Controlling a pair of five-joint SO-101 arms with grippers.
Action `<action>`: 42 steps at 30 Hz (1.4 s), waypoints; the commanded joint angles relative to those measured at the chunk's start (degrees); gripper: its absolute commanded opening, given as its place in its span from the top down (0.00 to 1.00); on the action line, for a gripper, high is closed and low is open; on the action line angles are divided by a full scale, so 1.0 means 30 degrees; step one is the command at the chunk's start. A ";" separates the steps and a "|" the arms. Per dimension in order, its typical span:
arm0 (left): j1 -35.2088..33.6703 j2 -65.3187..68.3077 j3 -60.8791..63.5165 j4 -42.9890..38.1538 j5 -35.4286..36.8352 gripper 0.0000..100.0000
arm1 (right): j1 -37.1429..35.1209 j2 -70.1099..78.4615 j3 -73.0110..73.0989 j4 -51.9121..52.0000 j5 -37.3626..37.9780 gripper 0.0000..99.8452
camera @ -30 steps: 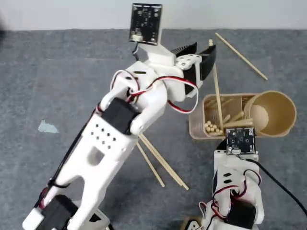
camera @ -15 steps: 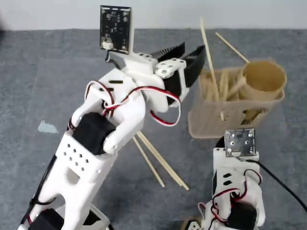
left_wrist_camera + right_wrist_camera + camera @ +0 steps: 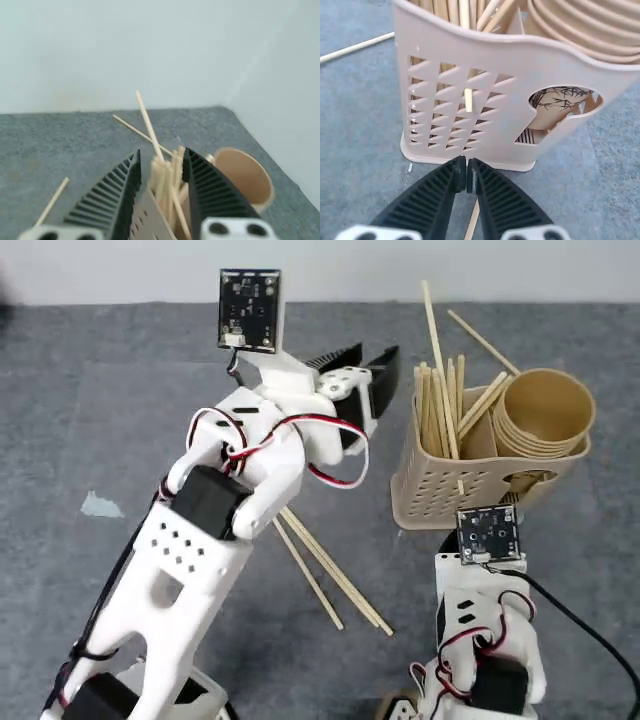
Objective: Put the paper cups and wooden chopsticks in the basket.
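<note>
Grey table [image 3: 100,390], beige basket [image 3: 440,490], nested paper cups [image 3: 545,410], chopsticks [image 3: 435,420], left pincer [image 3: 373,352] parted empty, right pincer [image 3: 466,162] closed empty

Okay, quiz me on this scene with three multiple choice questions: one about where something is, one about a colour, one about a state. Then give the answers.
1. Where are the paper cups? A) inside the basket B) lying loose outside it C) lifted in the air
2. What colour is the basket? A) blue B) beige C) black
3. How is the right pincer? A) wide open B) clamped on a cup C) shut

Answers: 1 A, the stack stands in the basket beside the chopsticks. 2 B, its lattice wall is beige. 3 C, its tips meet in front of the basket.
</note>
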 commanded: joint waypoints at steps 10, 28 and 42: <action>-0.1934 -0.4718 0.6432 -0.4190 -0.0352 0.97 | 0.1216 -0.0161 -0.4425 -0.0044 -0.0117 0.97; -0.6418 -1.7993 2.1055 -0.4190 -0.1729 0.98 | 0.1216 1.4608 -1.7875 0.0073 -0.0205 0.97; -0.7648 -2.4088 2.7443 -0.4190 -0.0498 0.97 | -0.2476 2.4835 -2.7663 0.0015 -0.2198 0.83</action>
